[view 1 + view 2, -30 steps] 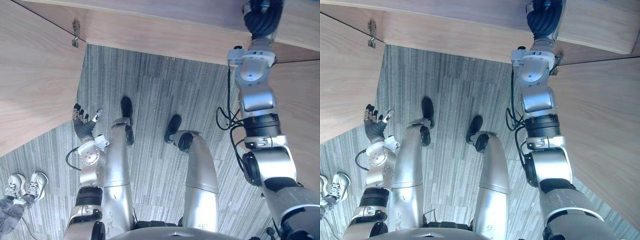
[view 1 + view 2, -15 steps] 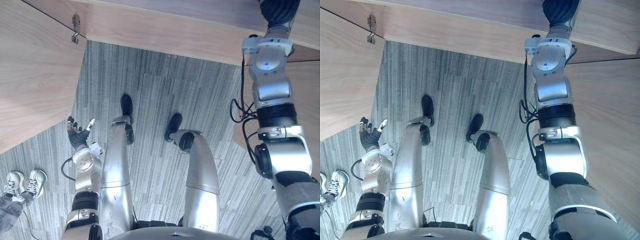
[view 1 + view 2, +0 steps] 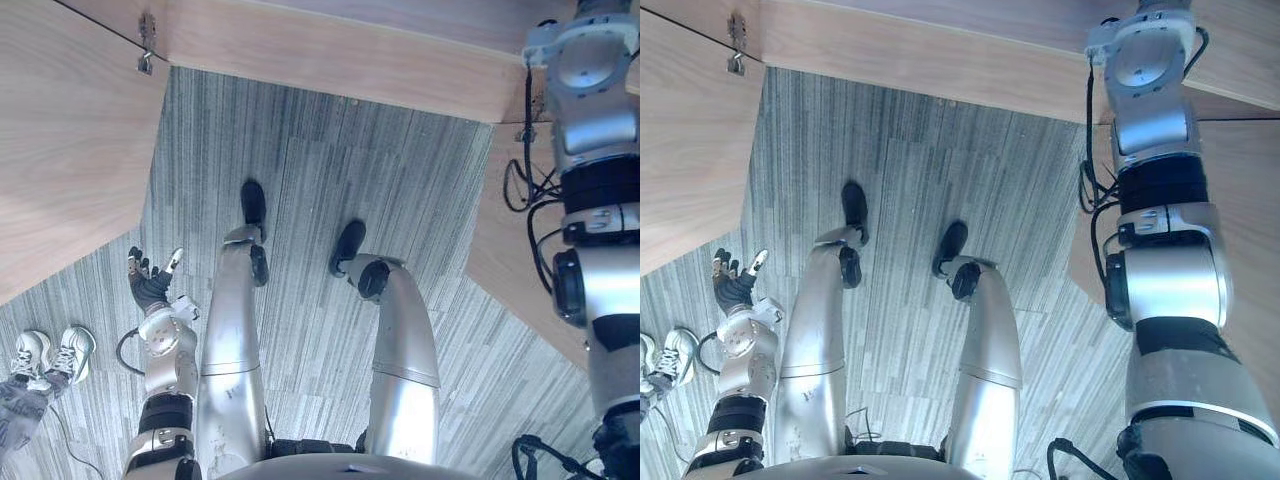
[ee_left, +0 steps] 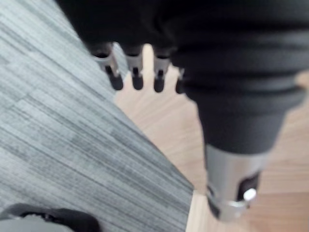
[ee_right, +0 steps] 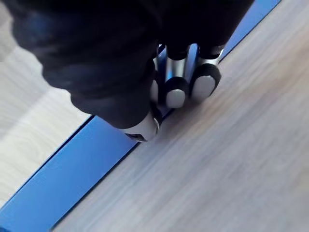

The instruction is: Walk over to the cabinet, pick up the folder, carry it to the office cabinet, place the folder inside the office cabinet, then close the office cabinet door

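A: The left hand (image 3: 148,283) is hanging low over the carpeted floor (image 3: 320,170), with its fingers loosely spread and carrying nothing. What is the other one doing?

B: The right hand (image 5: 176,89) is pinching the blue folder (image 5: 72,176), fingers and thumb clamped on its edge just where it is meeting the wooden board (image 5: 227,159). I'd be sliding it flat along that board and only letting go once it is lying fully inside.

A: Is anything changing?

B: The right arm is stretching further up than a second ago, and the left hand is sinking lower.
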You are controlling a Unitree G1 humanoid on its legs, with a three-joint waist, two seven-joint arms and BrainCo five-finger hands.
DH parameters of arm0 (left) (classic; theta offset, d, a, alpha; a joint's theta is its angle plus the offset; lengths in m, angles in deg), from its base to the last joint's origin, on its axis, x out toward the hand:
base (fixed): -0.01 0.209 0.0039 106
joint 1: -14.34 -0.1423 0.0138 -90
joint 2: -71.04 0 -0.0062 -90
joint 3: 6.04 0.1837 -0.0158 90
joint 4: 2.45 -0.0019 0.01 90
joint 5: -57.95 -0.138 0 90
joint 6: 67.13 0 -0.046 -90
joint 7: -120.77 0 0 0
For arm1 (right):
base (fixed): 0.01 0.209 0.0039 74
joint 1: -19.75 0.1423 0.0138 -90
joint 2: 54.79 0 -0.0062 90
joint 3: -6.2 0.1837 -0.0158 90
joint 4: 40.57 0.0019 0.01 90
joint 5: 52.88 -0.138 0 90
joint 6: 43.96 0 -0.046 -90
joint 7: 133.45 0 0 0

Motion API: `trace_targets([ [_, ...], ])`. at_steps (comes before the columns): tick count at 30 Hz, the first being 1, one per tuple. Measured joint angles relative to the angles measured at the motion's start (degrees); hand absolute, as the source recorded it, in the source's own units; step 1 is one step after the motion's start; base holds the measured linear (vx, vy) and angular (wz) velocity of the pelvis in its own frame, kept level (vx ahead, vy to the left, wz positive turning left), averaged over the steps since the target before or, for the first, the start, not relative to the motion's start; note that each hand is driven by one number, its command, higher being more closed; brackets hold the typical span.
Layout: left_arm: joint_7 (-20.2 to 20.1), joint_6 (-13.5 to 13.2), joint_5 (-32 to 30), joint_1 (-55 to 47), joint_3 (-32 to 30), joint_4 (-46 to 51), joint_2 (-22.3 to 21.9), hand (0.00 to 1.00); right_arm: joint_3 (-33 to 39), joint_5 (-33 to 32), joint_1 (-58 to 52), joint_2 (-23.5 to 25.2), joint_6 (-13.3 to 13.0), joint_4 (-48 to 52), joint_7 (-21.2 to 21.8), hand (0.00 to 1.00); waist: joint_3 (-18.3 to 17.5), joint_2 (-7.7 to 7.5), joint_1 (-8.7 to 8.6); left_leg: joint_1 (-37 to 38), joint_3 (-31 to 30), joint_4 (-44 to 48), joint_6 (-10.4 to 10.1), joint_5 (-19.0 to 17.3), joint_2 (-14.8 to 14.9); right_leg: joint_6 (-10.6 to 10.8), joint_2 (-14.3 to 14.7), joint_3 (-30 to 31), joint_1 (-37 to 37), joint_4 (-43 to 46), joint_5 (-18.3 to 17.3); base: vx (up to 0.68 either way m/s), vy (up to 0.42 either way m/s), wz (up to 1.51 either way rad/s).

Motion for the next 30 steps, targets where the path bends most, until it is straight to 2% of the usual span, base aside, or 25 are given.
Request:
trace_targets([
  [2, -0.03, -0.03, 1.17, 0.0, -0.03, -0.63, -0.03, 0.0, -0.64, -0.11, 1.7, -0.48, -0.1, -2.47, 1.18, 1.0, 0.0, 0.0, -0.29, 0.29, 0.09, -1.24, -0.09, 0.86, -0.2, -0.19, -0.12, -0.13, -0.02, -0.48, 0.31, -0.01, 0.003, 0.06],
  [4, -0.04, -0.06, 1.62, 0.0, -0.12, -0.72, -0.03, 0.0, -1.99, -0.28, 3.32, -0.88, -0.02, -4.31, 1.29, 1.0, 0.0, 0.0, -0.48, 0.42, 0.19, -2.67, -0.6, 1.56, -0.3, -0.03, -0.17, -0.56, -0.07, -1.22, 0.56, -0.03, 0.002, 0.09],
  [8, -0.04, -0.05, 1.68, -0.01, -0.21, -0.86, -0.31, 0.0, -2.07, -0.97, 5.32, -0.88, 0.53, -6.92, 1.01, 1.0, 0.0, 0.01, -0.6, 1.33, 2.0, -6.12, -0.35, 3.88, 0.14, -0.03, -0.83, -0.74, -0.37, -2.15, 1.3, -0.04, -0.013, 0.14],
  [11, -0.03, 0.03, 1.71, 0.0, -1.76, -0.98, -0.95, 0.0, -1.82, -1.01, 5.98, -0.86, 0.55, -6.84, 0.64, 1.0, 0.0, 0.01, -0.6, 0.84, 2.85, -6.13, 0.04, 4.33, 0.74, -0.13, -0.82, -0.69, -1.1, -2.16, 1.75, -0.04, -0.015, -0.02],
  [16, 0.02, 0.04, 2.62, 0.03, -2.11, -0.99, -1.47, 0.0, -0.01, -1.62, 4.83, 0.99, 2.01, -5.16, -0.95, 1.0, 0.0, 0.0, -0.34, 0.8, 2.87, -4.15, 0.55, 4.2, 1.57, -0.61, -0.16, -0.57, -0.51, -2.13, 2.4, -0.02, -0.003, -0.1],
  [21, 0.02, 0.08, 2.63, 0.07, -2.32, -0.93, -1.48, 0.0, 2.47, -2.16, -5.03, 4.19, 3.06, 10.5, -1.1, 1.0, -0.02, -0.02, -0.08, 1.28, 2.8, -1.64, 0.77, 2.62, 2.94, -0.63, 0.92, -0.33, 0.64, -1.83, 2.44, -0.02, -0.004, -0.14],
  [25, -0.02, 0.78, 2.17, 0.04, -2.16, -0.89, -2.12, 0.0, 5.55, -0.75, -19.24, 7.36, 2.88, 31.61, -2.14, 1.0, -0.06, -0.08, -0.58, 4.04, 3.02, 0.04, 0.81, 1.17, 3.43, -0.33, 1.41, 0.45, 3.59, -1.44, 2.19, -0.02, 0.0, -0.07],
  [28, -0.53, 1.61, 0.69, -0.06, -1.37, -0.91, -2.53, 0.0, 7.48, 1.72, -29.53, 9.65, 2.43, 42.54, -2.41, 1.0, -0.28, -0.43, -1.12, 7.63, 3.33, 0.07, 0.6, -0.22, 3.45, 0.09, 1.47, 0.89, 7.14, -1.79, 1.55, -0.01, 0.001, -0.03],
  [30, -1.27, 2.33, -1.26, -0.37, -1.5, -0.96, -2.19, 0.0, 7.96, 3.7, -39.07, 11.73, 0.78, 49.96, -1.95, 1.0, -1.08, -1.51, -1.27, 10.9, 4.08, 0.03, 0.82, -1.6, 3.84, 0.11, 1.87, 1.45, 10.25, -2.68, 0.92, -0.02, -0.002, -0.11],
])
